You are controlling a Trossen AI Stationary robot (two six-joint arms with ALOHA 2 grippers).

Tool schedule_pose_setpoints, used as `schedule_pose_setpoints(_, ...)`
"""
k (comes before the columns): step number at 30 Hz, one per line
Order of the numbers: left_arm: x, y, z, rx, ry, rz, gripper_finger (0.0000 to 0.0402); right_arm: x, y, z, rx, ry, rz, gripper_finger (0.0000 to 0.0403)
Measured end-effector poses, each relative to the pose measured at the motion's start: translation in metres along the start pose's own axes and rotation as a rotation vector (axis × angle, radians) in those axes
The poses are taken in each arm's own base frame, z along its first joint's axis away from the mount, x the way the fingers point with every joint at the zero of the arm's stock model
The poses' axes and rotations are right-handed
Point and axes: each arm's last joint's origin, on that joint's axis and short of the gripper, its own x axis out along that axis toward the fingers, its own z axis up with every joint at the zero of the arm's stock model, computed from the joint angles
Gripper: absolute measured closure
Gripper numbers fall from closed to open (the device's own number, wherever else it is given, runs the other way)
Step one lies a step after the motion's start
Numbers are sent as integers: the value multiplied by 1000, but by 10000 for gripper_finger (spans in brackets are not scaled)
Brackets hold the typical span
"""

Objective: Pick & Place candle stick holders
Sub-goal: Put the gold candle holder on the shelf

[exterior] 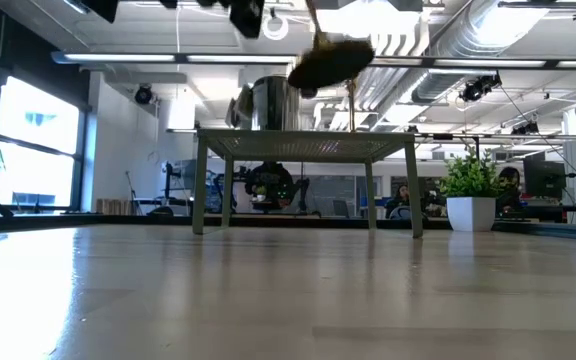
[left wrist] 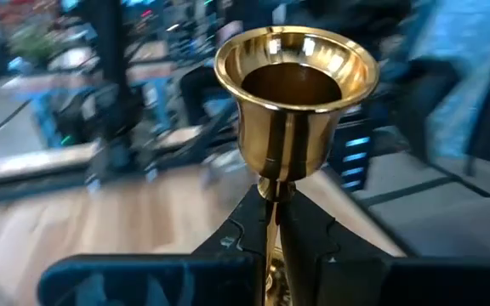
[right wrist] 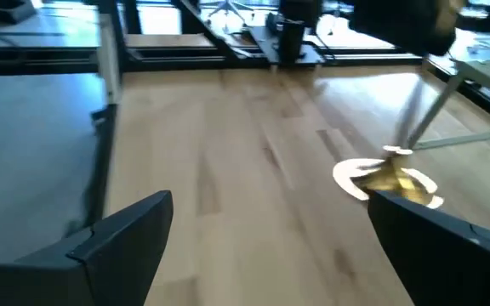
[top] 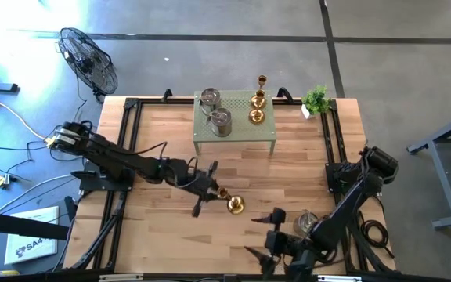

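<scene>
Left gripper (left wrist: 270,246) pinching one shiny brass candle holder (left wrist: 294,102) by its thin stem, right gripper (top: 268,235) spread wide, two brass holders (top: 257,106) and two silver holders (top: 215,112) on one green stand (top: 237,141)

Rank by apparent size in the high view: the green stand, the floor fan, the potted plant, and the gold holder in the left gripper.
1. Green stand, largest.
2. Floor fan, though it sits lower than the table, so farther from the camera.
3. and 4. Potted plant and the gold holder shut in the left gripper: too alike to rank.
</scene>
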Motion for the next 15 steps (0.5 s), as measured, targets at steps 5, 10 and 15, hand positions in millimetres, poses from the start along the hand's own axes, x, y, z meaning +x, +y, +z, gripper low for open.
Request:
schedule_pose_setpoints(5,4,-14,4,54,-15,-50,394,21,-13,8,29,36,-18,13)
schedule_pose_setpoints(10,5,-15,2,59,-7,-47,394,41,-25,16,31,63,-10,14)
schedule_pose_setpoints(15,9,-16,-6,58,18,-48,394,56,-30,29,6,39,63,14)
